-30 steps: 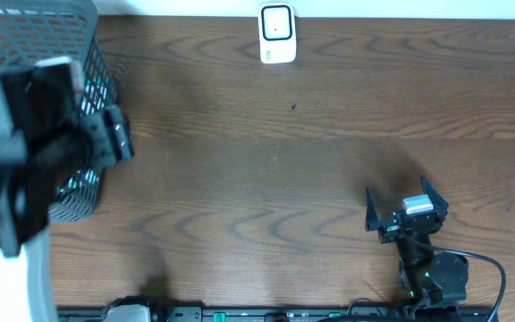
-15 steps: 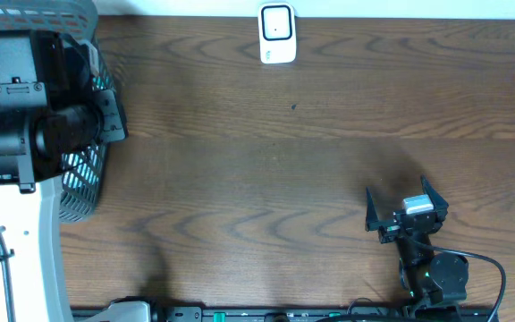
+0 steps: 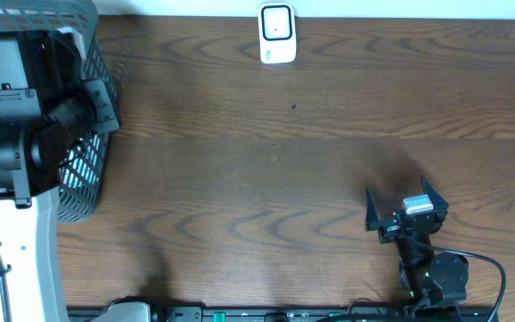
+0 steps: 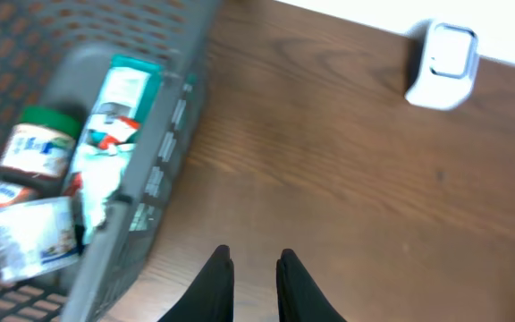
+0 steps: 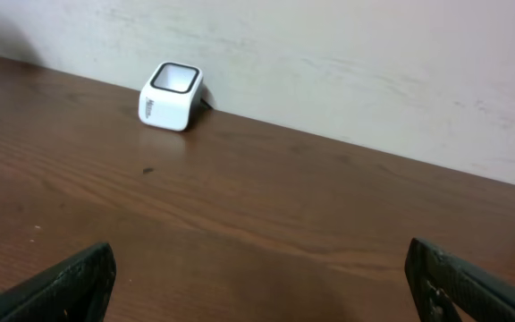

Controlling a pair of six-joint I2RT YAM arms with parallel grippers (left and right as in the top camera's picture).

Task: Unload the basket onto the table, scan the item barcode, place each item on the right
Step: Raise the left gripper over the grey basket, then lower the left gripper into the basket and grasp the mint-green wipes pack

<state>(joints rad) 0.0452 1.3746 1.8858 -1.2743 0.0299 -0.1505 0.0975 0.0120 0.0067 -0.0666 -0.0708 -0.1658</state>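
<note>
While the left arm [image 3: 21, 134] hangs over the basket [image 3: 86, 183] at the far left corner of the desk [image 3: 284, 170], its wrist tilted down across the rim, its slim black jaws sit almost pressed together, pinching nothing. Inside the grey plastic mesh lie the items: a round jar [image 4: 36, 148] with a green lid, a teal-and-white carton [image 4: 122, 94] and a crinkled white packet [image 4: 32, 237]. The boxy white scanner [image 3: 276, 34] stands at the far edge by the wall [image 5: 329, 54]. The right arm [image 3: 416, 234] sits low near the front edge, jaws spread wide and empty.
</note>
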